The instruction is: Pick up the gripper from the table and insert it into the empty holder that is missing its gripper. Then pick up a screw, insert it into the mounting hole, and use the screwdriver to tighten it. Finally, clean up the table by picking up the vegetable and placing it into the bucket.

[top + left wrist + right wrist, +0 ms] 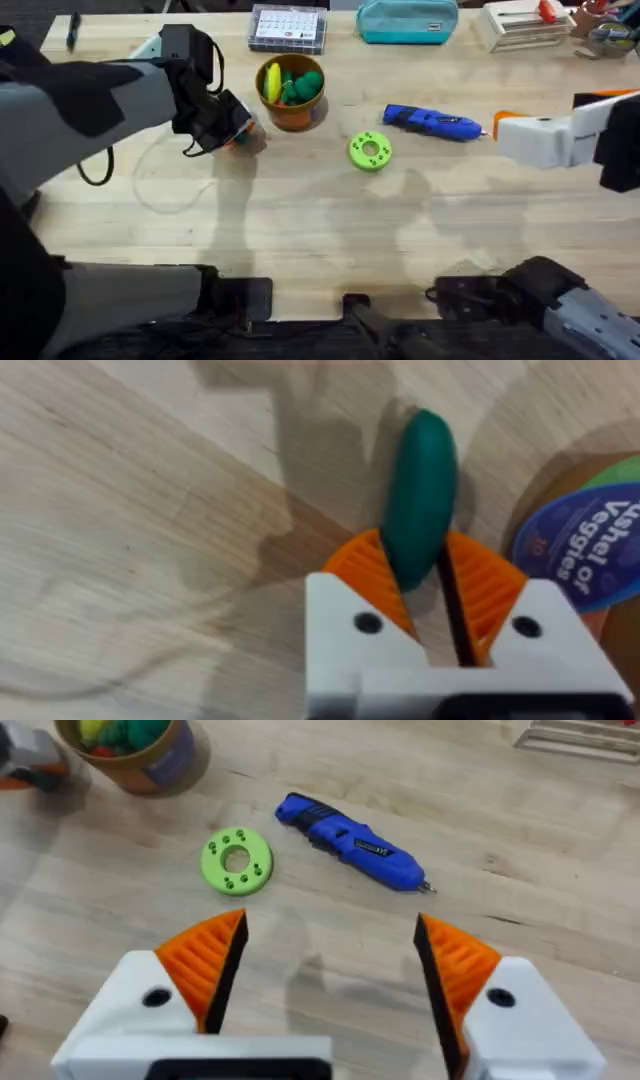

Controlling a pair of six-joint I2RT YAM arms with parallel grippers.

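The vegetable (421,490) is pinched between the orange pads (372,572) of the left gripper (425,585), whose arm reaches in from the left and hangs just beside the bucket (291,110), which already holds one yellow piece and some green ones I cannot count. One screwdriver (432,122) lies on the table (300,230) right of the bucket, with one lime disc (370,151) near its blunt end. The right gripper (330,970) hovers with its jaws spread wide and empty, short of the screwdriver; its arm is cut off at the overhead's right edge.
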